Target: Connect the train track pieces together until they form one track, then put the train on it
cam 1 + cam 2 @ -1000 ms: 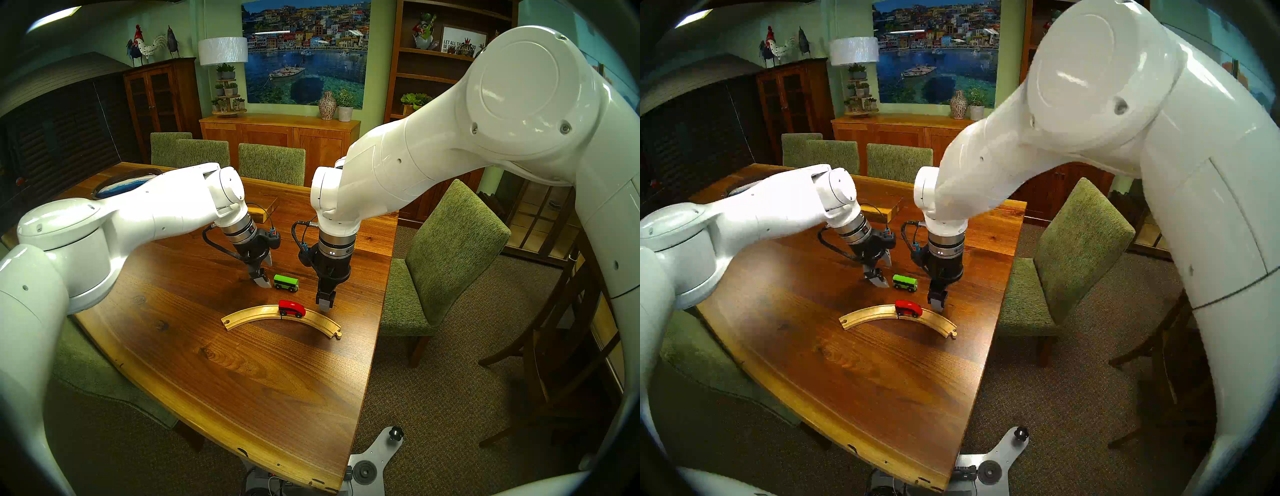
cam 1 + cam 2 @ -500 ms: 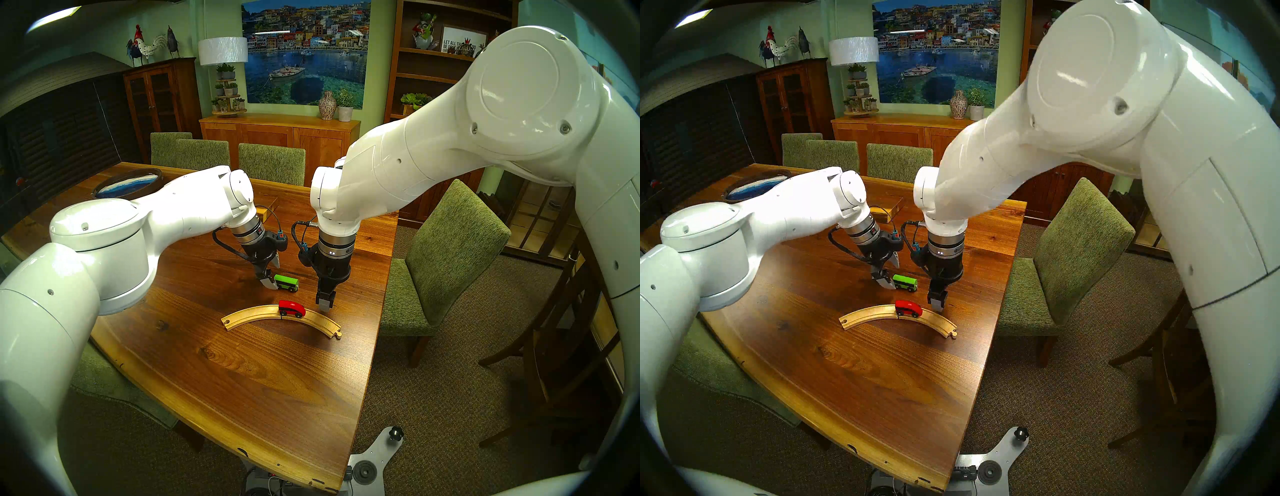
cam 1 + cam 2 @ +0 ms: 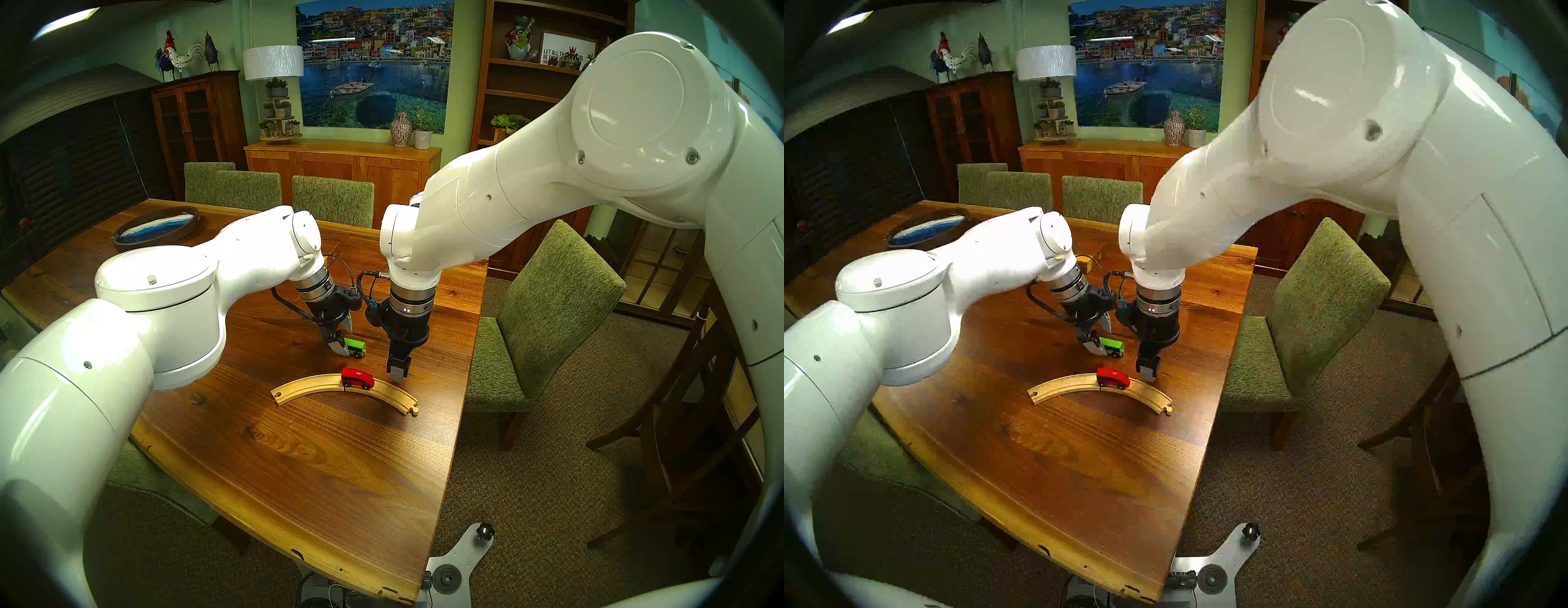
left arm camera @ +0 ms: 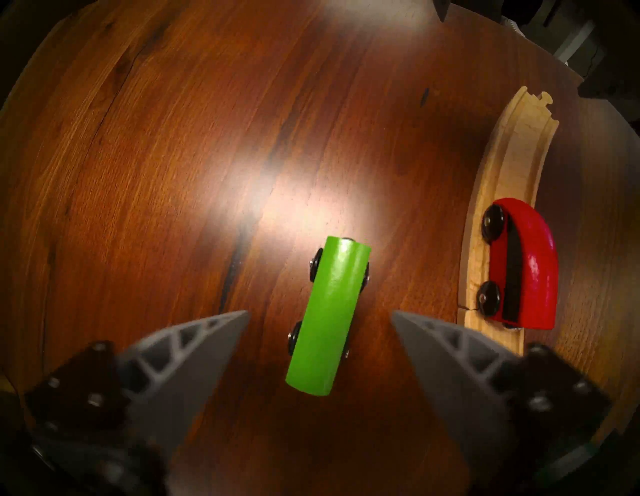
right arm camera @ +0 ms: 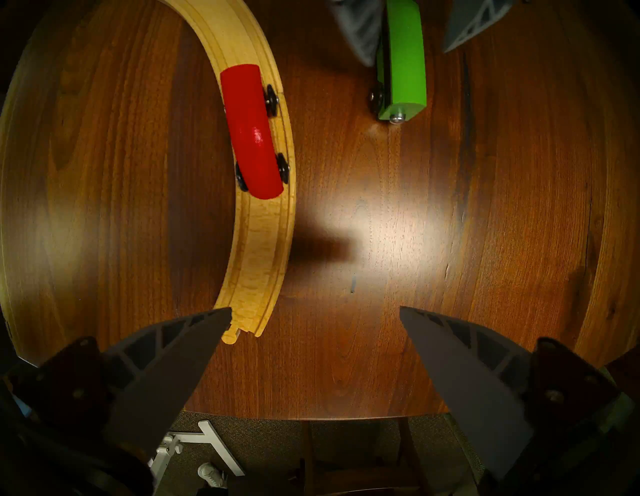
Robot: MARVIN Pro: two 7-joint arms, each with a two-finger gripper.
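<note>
Two curves already joined, red engine (image 3: 357, 378) aboard: the left end effector (image 4: 320, 317) has dropped astride the green carriage (image 4: 327, 320), jaws narrowing, not yet gripping; right end effector (image 5: 315, 313) hangs open.

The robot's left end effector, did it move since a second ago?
Yes. The left end effector slid rightward in the head view, over the green carriage, which stayed put; it now straddles that car beyond the wooden track.
</note>
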